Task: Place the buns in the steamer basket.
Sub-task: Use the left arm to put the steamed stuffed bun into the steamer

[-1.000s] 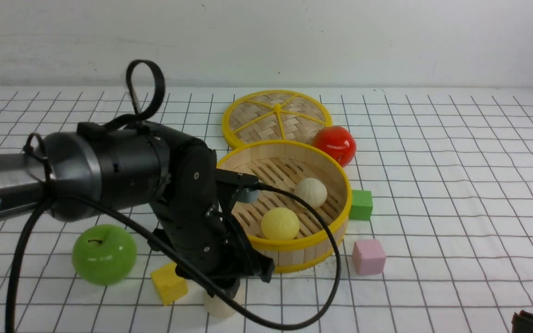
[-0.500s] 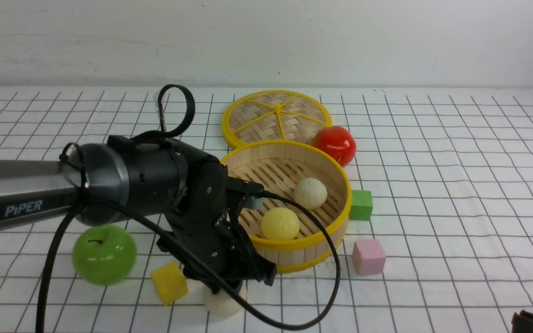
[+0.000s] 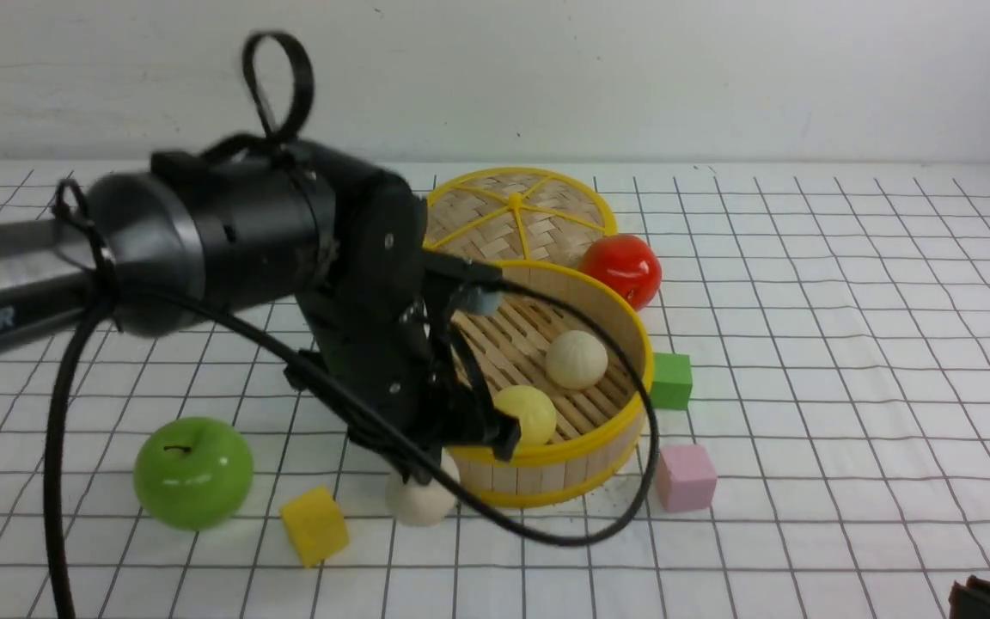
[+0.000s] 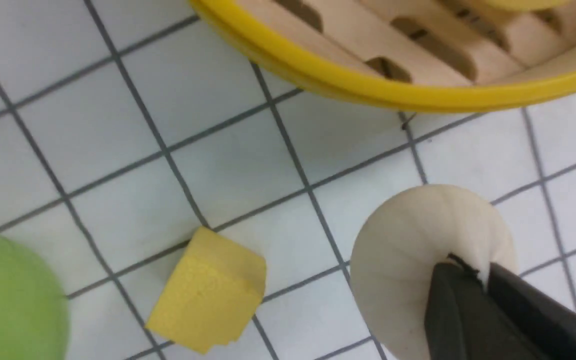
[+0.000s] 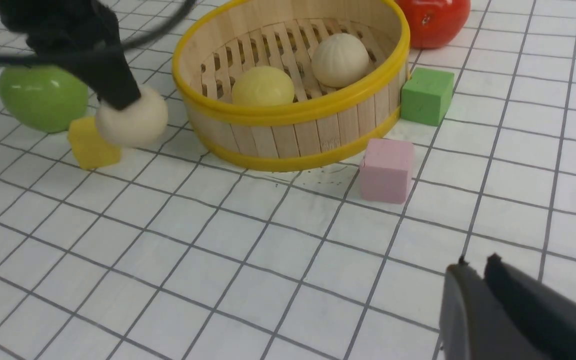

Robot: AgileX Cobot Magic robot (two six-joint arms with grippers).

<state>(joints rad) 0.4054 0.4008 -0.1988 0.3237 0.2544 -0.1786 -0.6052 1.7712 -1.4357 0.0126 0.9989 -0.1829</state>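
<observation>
The steamer basket (image 3: 546, 473) stands mid-table and holds a pale yellow bun (image 3: 534, 413) and an off-white bun (image 3: 577, 359). My left gripper (image 3: 424, 474) is shut on a third, off-white bun (image 3: 422, 503), pinching its top. It holds this bun low over the table, just outside the basket's near-left wall. The left wrist view shows the jaws (image 4: 475, 270) closed on the bun (image 4: 408, 245) below the yellow rim (image 4: 368, 87). The held bun also shows in the right wrist view (image 5: 133, 122). My right gripper (image 5: 475, 262) is shut and empty, low over the table at the near right.
A green apple (image 3: 194, 471) and a yellow cube (image 3: 314, 526) lie left of the held bun. A pink cube (image 3: 684, 477) and a green cube (image 3: 671, 381) sit right of the basket. A red apple (image 3: 624, 268) and the woven lid (image 3: 512, 215) lie behind it.
My left arm has risen and swung toward the basket, lifting the off-white bun up off the table. The right gripper has not moved.
</observation>
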